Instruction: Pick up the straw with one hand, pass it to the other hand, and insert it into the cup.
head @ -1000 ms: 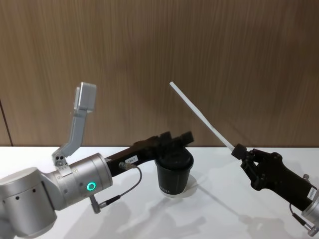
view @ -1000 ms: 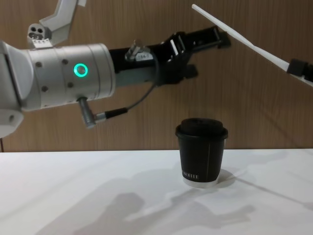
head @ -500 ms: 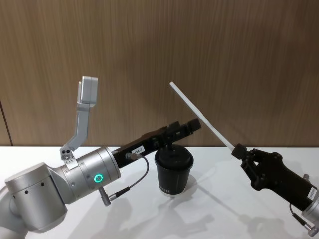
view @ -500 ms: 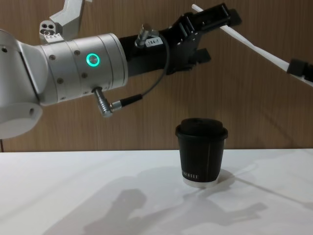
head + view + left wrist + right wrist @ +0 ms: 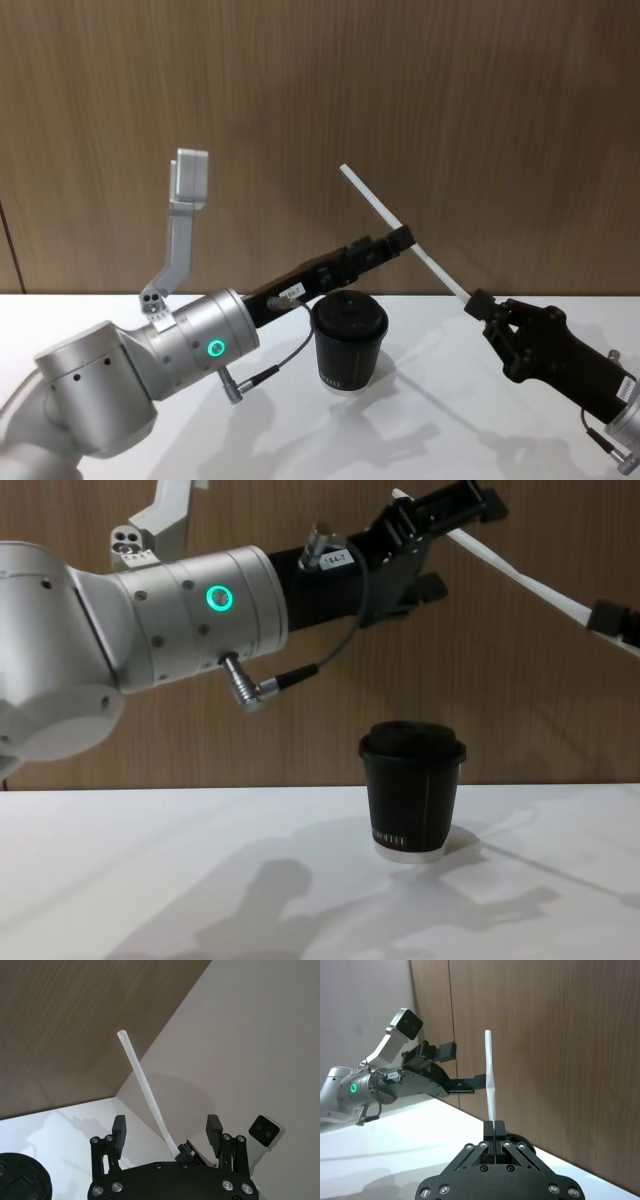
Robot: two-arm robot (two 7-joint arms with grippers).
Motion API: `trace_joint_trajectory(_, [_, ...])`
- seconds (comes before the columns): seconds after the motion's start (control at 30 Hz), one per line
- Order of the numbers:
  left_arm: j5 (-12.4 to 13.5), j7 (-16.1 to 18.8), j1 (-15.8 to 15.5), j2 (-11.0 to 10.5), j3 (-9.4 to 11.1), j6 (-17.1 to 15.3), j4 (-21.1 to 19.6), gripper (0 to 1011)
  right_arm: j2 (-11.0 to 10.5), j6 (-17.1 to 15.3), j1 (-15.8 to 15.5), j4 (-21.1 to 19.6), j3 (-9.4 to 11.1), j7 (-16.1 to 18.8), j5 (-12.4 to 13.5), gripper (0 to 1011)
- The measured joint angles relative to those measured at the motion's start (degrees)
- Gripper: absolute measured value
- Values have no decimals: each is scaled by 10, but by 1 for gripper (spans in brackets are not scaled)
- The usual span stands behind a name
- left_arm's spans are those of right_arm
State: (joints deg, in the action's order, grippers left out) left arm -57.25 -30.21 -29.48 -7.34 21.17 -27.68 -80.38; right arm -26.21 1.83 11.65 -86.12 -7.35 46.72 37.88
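Head view, low on the robot's right: blocky black right gripper [image 5: 484, 304], fingers pressed together on the bottom end of a thin straight white straw [image 5: 370, 196]. Slants up and away from that grip toward the robot's left, free tip highest, against the brown wood-panelled wall [image 5: 500, 120]. Reaching in from the other side: black two-finger left gripper [image 5: 400, 240] on a fat silver-grey wrist with a glowing green ring, fingers spread wide. Left wrist view: straw [image 5: 142, 1077] running up through the gap of the left gripper [image 5: 166, 1127], roughly midway between the two fingers [image 5: 118, 1129], apart from both. Right wrist view: right gripper [image 5: 494, 1129] clamped on the straw [image 5: 490, 1067], left gripper [image 5: 467, 1066] farther up the shaft, about midway between grip and free tip. Chest view: left gripper [image 5: 468, 540] high up, straw [image 5: 530, 578] crossing at its fingertips and descending to the right gripper [image 5: 612, 618]. Below the left gripper's fingers, well apart from both grippers: small black paper cup [image 5: 412, 800] with a black lid and white bottom rim, upright on the white table [image 5: 150, 880].
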Motion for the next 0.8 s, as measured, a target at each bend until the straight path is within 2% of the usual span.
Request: trace_joint_trajectory(0.8, [-3,7,-32,22,20,13,50,999,0,0,0,0,0,0,0,17])
